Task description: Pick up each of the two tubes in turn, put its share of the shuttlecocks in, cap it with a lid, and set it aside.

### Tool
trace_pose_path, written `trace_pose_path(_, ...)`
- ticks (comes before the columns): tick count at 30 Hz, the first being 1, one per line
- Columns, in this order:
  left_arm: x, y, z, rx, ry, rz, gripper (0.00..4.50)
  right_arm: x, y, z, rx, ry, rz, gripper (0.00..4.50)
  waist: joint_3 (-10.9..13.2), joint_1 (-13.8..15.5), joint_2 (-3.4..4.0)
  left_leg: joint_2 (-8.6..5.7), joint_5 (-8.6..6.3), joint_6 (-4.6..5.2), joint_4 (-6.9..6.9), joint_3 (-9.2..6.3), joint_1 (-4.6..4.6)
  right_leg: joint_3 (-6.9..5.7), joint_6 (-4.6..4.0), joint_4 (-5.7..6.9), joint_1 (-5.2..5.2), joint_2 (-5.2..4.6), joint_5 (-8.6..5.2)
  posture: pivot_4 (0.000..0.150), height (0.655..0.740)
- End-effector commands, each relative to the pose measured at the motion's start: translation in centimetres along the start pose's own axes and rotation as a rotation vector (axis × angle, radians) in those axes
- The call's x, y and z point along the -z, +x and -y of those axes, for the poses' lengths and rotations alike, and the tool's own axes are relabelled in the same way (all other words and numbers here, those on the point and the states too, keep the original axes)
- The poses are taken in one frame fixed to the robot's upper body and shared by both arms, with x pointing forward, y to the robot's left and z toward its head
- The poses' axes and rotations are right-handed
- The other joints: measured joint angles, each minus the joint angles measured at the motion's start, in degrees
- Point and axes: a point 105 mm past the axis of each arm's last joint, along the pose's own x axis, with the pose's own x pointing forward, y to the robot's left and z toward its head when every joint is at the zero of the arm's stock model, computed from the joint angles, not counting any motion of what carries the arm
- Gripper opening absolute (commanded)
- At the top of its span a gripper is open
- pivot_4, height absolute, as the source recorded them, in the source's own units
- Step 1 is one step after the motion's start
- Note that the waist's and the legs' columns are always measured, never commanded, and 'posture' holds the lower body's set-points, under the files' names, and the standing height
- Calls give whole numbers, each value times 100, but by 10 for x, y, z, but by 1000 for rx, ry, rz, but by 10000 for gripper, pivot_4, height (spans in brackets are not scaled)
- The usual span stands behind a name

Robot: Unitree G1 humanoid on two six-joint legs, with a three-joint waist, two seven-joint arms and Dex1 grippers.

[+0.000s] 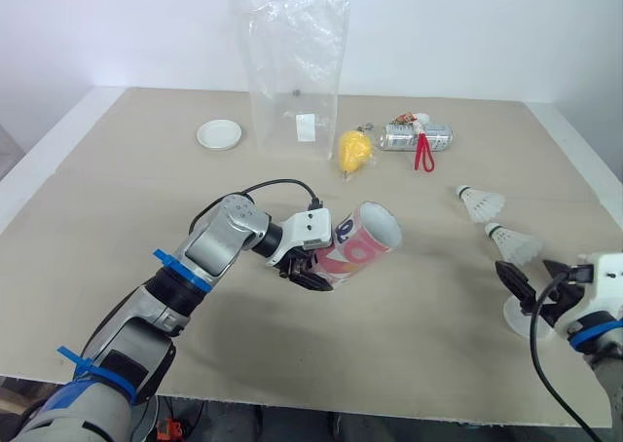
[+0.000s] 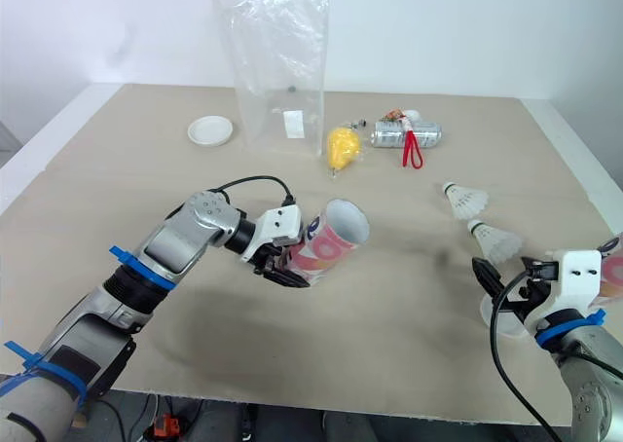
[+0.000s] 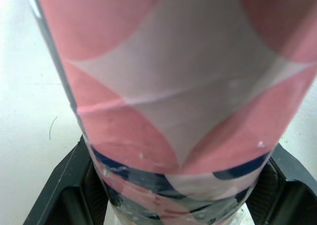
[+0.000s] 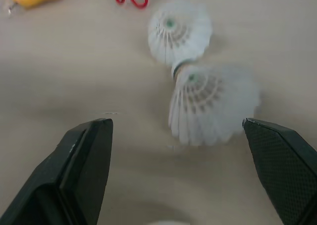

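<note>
My left gripper (image 1: 311,272) is squeezed tight on the pink tube (image 1: 360,247). I hold the tube near its closed end. It is tipped on a slant just over the table (image 1: 107,208), and its open mouth points up and over to my right side. I think that is so a shuttlecock can slide in from that side.

My right gripper (image 1: 531,284) has its two fingers wide apart and holds nothing. It sits low, just in front of the two shuttlecocks (image 1: 482,203) (image 1: 516,244). They lie close together on the table, well away from the tube. The near one lines up between the fingers in the right wrist view, so I think I am set to grab that one first.

A white lid (image 1: 521,323) lies on the table right by that gripper, handy for capping. Another white lid (image 1: 219,133) lies far back, next to a clear plastic bag (image 1: 297,72).

No shuttlecock is in the tube that I can see.
</note>
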Motion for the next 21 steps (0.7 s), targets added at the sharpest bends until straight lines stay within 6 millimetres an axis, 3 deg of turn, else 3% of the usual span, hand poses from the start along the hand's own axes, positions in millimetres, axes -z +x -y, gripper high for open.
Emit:
trace_pose_path(1, -8, 2, 4, 9, 28, 16, 29663, -15, 8, 2, -15, -19, 52, 44799, 0, 0, 0, 0, 0, 0, 1, 0, 0, 0, 0, 0, 0, 0, 0, 1500, 7400)
trace_pose_path(9, -4, 0, 6, -3, 17, 9, 29663, -14, 19, 1, -41, -16, 51, 44799, 0, 0, 0, -1, 0, 0, -1, 0, -1, 2, 2, -1, 0, 0, -1, 1500, 7400)
trace_pose_path(21, 0, -1, 3, -26, 7, 3, 29663, -20, 55, 9, 15, 78, 67, 44799, 1, -2, -1, 0, 0, 0, -1, 1, 3, 4, 3, -1, 1, 2, 3, 1500, 7400)
